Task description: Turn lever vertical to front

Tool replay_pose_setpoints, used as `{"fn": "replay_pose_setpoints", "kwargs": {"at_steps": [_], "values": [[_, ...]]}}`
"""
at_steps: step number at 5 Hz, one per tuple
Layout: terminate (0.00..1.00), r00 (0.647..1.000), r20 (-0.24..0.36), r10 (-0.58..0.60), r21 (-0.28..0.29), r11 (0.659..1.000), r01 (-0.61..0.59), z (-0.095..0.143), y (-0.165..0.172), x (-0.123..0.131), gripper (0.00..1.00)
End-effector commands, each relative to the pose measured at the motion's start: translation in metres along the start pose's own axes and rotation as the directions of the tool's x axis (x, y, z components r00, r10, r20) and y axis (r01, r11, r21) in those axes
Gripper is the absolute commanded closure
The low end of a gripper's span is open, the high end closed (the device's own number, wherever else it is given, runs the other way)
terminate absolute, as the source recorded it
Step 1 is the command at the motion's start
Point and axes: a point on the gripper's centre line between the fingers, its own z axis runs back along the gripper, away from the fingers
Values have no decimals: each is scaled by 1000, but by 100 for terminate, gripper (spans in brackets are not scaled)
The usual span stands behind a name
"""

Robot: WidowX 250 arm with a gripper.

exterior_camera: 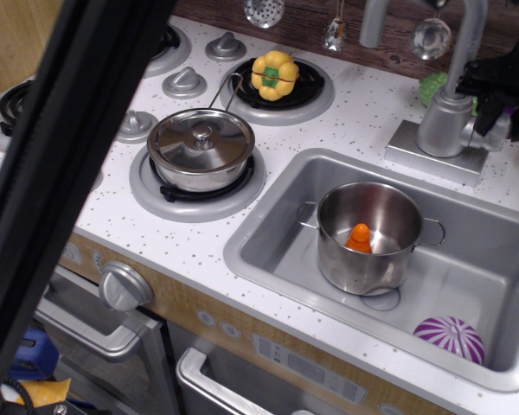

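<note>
The lever (496, 135) is a short silver stub jutting to the right from the cylindrical tap body (441, 125) at the back right of the counter. My gripper (505, 119) is black and comes in from the right edge, just above the lever. Its fingers (487, 102) stand either side of the lever's end with a gap, and the jaws look open. The lever's tip is partly hidden behind the fingers. I cannot tell whether a finger touches it.
The tall tap spout (472, 35) rises above the body on its base plate (415, 147). The sink (268, 233) holds a steel pot (368, 238) and a purple striped ball (450, 337). A lidded pan (201, 147) and a yellow pepper (275, 74) sit on burners. My arm (69, 173) crosses the left foreground.
</note>
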Motion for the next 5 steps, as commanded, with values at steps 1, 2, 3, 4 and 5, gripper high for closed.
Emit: {"fn": "replay_pose_setpoints", "kwargs": {"at_steps": [1, 2, 3, 4, 5], "values": [[0, 992, -127, 12, -59, 998, -20, 12, 11, -3, 100], [0, 985, -171, -13, -29, 1000, 8, 8, 10, -7, 100], [0, 988, -154, -19, 17, 1000, 22, 7, 7, -19, 100], [0, 992, -128, -16, 43, 999, 22, 4, 8, -29, 100], [0, 995, -98, -13, 41, 999, 17, -2, 15, -42, 100]]}}
